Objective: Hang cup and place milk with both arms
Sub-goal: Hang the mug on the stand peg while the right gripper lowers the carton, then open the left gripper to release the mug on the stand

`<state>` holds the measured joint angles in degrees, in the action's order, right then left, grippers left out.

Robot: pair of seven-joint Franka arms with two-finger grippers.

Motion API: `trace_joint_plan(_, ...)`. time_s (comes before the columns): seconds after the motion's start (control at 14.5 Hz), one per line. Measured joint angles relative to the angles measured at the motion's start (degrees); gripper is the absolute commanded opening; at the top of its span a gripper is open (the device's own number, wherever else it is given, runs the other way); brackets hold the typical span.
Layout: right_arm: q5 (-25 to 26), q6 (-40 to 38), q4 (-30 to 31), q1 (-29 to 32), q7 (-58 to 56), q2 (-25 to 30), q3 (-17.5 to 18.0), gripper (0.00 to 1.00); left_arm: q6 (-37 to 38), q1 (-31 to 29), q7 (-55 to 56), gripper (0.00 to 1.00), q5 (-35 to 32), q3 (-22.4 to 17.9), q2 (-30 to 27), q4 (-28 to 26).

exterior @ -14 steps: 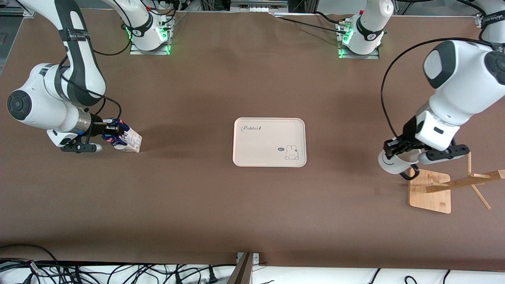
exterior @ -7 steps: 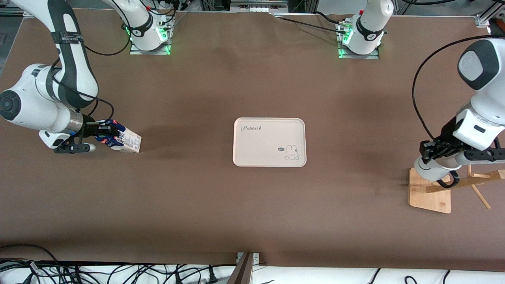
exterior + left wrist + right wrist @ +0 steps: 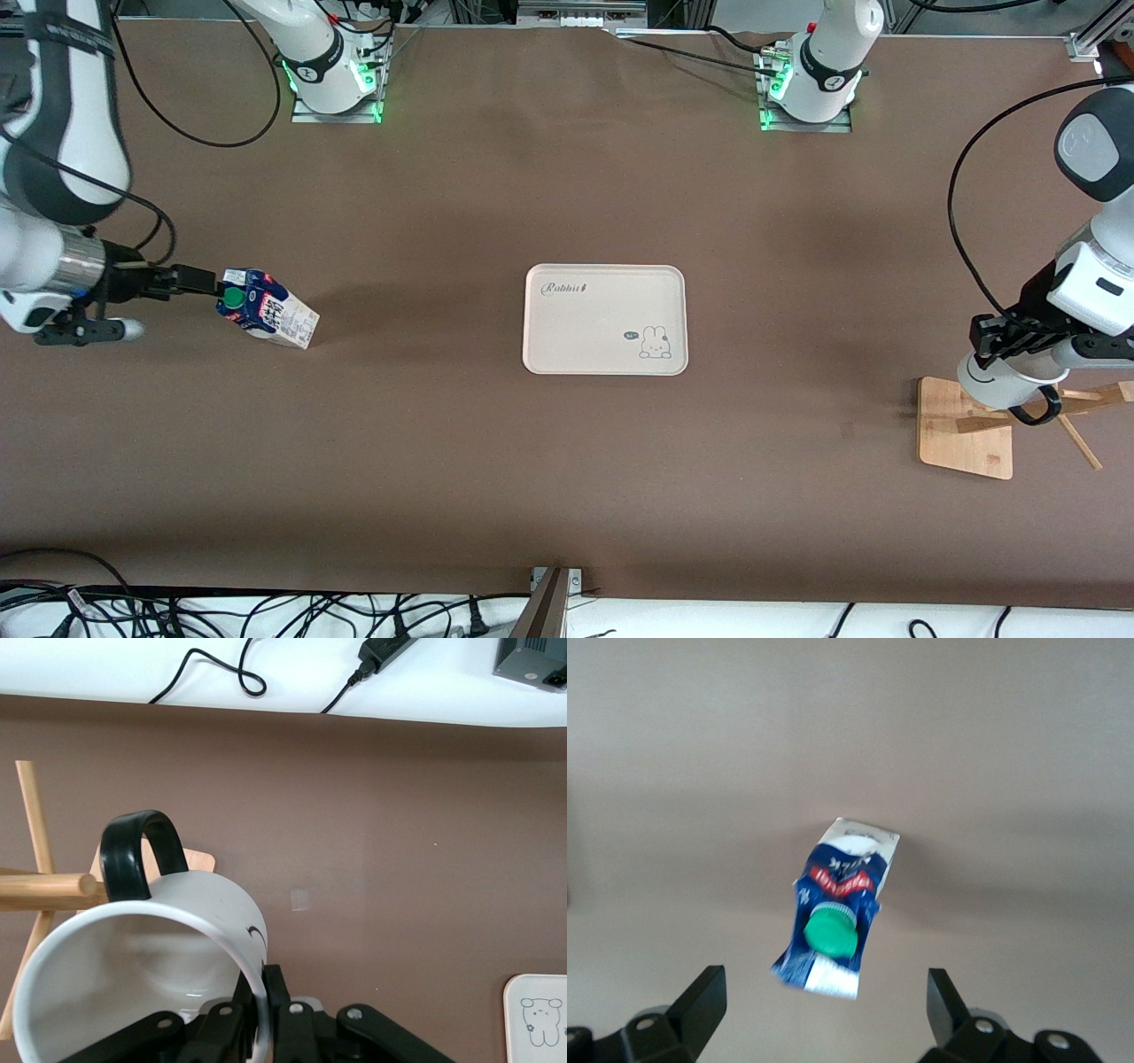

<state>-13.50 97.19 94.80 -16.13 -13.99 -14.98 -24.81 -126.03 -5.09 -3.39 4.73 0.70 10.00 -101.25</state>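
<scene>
**Inspector A:** Right gripper, mid-left of the front view: state and load?

**Inspector B:** Jaws spread wide, nothing held. In the right wrist view both fingers sit at the bottom corners of the frame, and the milk is in the middle, between them but clear of both. In the front view the milk is on the table, with its green cap just beside the fingertips and its pale lower sides pointing toward the tray.

**Inspector A:** Is the carton upright?

**Inspector B:** I cannot tell; it shows its blue top and cap toward the gripper.

**Inspector A:** Left gripper?

**Inspector B:** Mid-right of the front view, clamped on the rim of the cup. In the left wrist view the rim wall sits between the black fingers at the bottom centre, with the cup tilted mouth toward the camera at the lower left.

**Inspector A:** Cup position against the rack?

**Inspector B:** Over the wooden rack. The black handle sits at the tip of a wooden peg; I cannot tell whether the peg passes through the loop.
</scene>
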Motion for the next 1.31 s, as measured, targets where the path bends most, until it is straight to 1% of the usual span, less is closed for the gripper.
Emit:
trace_joint_plan(0.14,0.0,-5.1,-6.5,0.0,-0.2,0.3,-0.3,1.00,1.0,-0.7,-1.1,0.00,0.0,-0.2,0.0,0.0)
trace_joint_plan(0.28,0.5,-7.2,-12.8,-0.3,-0.3,0.5,-0.1,1.00,1.3,-1.0,-3.0,0.00,0.0,-1.1,0.0,0.0)
trace_joint_plan(0.34,2.2,-7.5,-15.4,-0.9,-0.3,0.6,0.1,1.00,1.3,-1.0,-3.9,0.00,0.0,-1.4,0.0,0.0)
trace_joint_plan(0.48,8.5,-6.6,-18.8,-3.3,-0.3,0.5,0.4,1.00,1.3,-1.1,-4.9,0.00,0.0,-1.8,0.0,0.0)
trace_joint_plan(0.62,13.6,-5.2,-19.8,-6.1,-0.2,0.2,0.6,1.00,1.4,-1.1,-6.1,0.00,0.0,-2.2,0.0,0.0)
trace_joint_plan(0.69,14.8,-5.1,-19.9,-6.9,-0.2,-0.1,0.6,1.00,1.4,-1.1,-6.7,0.00,0.0,-2.5,0.0,0.0)
trace_joint_plan(0.83,15.5,-6.1,-19.9,-7.2,-0.2,-0.6,0.5,1.00,1.4,-1.2,-7.3,0.00,0.0,-2.9,0.2,0.0)
trace_joint_plan(0.97,15.5,-8.8,-20.1,-6.8,-0.2,-0.3,-0.3,1.00,1.4,-1.2,-7.6,0.00,0.0,-3.0,0.3,0.0)
trace_joint_plan(1.03,15.5,-9.8,-20.3,-6.0,-0.2,0.0,-0.5,1.00,1.4,-1.2,-7.9,0.04,0.0,-3.0,0.4,-0.1)
trace_joint_plan(1.1,15.5,-10.6,-20.5,-4.6,-0.2,0.4,-0.5,1.00,1.4,-1.2,-8.6,0.12,0.0,-3.0,0.4,-0.1)
trace_joint_plan(1.17,15.4,-11.0,-20.5,-3.2,0.3,0.8,0.0,1.00,1.5,-1.2,-9.4,0.39,0.0,-3.0,0.4,-0.2)
trace_joint_plan(1.24,15.2,-11.0,-20.5,-1.5,3.0,0.9,1.7,1.00,1.5,-1.2,-10.0,0.99,0.0,-3.0,0.5,-0.3)
trace_joint_plan(1.31,15.2,-10.9,-20.5,0.5,8.7,0.9,5.1,1.00,1.5,-1.2,-10.4,1.00,0.0,-3.0,0.6,-0.4)
